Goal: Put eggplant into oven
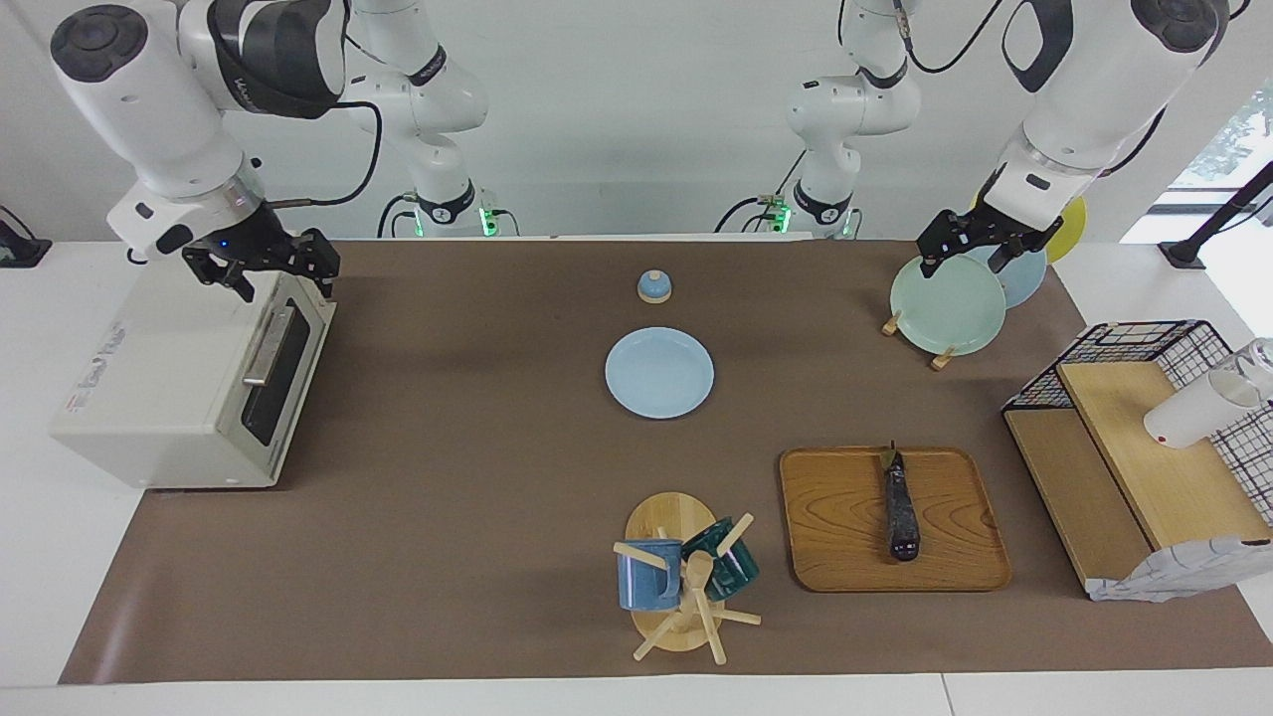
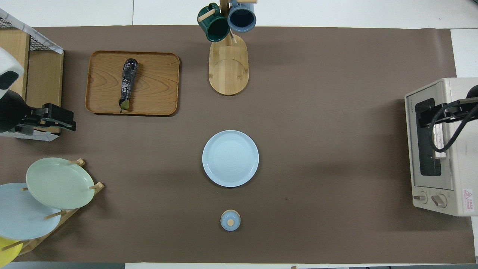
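The eggplant (image 1: 901,512) (image 2: 128,83), dark purple and glossy, lies on a wooden tray (image 1: 835,527) (image 2: 157,86) toward the left arm's end of the table. Its stem points toward the robots. The cream-white oven (image 1: 159,398) (image 2: 459,149) stands at the right arm's end, its dark glass door shut. My right gripper (image 1: 283,283) (image 2: 424,117) hangs open over the oven's top front edge, near the door handle (image 1: 269,343). My left gripper (image 1: 963,264) (image 2: 69,121) is open and empty in the air by the plate rack, well apart from the eggplant.
A light blue plate (image 1: 659,373) (image 2: 230,158) lies mid-table, with a small blue lid (image 1: 653,287) (image 2: 230,220) nearer the robots. A mug tree (image 1: 686,577) (image 2: 227,22) stands beside the tray. A plate rack (image 1: 950,303) (image 2: 56,183) and a wire shelf (image 1: 1144,447) (image 2: 30,67) are at the left arm's end.
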Controlling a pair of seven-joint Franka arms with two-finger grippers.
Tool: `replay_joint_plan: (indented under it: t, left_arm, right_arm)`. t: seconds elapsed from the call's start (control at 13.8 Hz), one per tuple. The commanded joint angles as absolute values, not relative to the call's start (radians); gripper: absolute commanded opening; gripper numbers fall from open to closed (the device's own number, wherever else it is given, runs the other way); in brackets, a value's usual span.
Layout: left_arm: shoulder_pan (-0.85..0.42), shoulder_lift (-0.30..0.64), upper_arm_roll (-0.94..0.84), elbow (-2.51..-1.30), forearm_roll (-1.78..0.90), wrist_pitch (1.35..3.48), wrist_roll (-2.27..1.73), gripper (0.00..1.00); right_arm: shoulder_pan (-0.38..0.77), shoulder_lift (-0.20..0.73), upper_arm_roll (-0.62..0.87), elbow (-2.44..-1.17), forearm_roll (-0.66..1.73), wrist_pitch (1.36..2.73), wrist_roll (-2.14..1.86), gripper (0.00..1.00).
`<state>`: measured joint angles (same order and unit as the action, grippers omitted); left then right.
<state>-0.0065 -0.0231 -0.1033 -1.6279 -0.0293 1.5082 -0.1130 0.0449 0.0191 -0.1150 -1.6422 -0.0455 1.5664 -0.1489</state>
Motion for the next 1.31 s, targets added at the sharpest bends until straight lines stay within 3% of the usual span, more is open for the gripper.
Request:
replay_joint_plan:
  t: [0.0, 0.95, 1.24]
  left_arm:
    - [-0.009, -0.021, -0.1, -1.615, -0.018, 1.505, -0.11, 1.0]
    - [-0.015, -0.015, -0.1, -1.612, -0.026, 1.634, -0.118, 1.0]
    - [-0.012, 0.093, -0.1, -1.536, -0.037, 1.632, -0.117, 1.0]
  right_arm:
    - [0.043, -0.02, -0.114, -1.638, -0.02, 1.556, -0.141, 1.0]
    - [0.035, -0.041, -0.11, -1.651, -0.018, 1.555, -0.138, 1.0]
    - [0.035, -0.041, -0.112, -1.651, -0.018, 1.555, -0.138, 1.0]
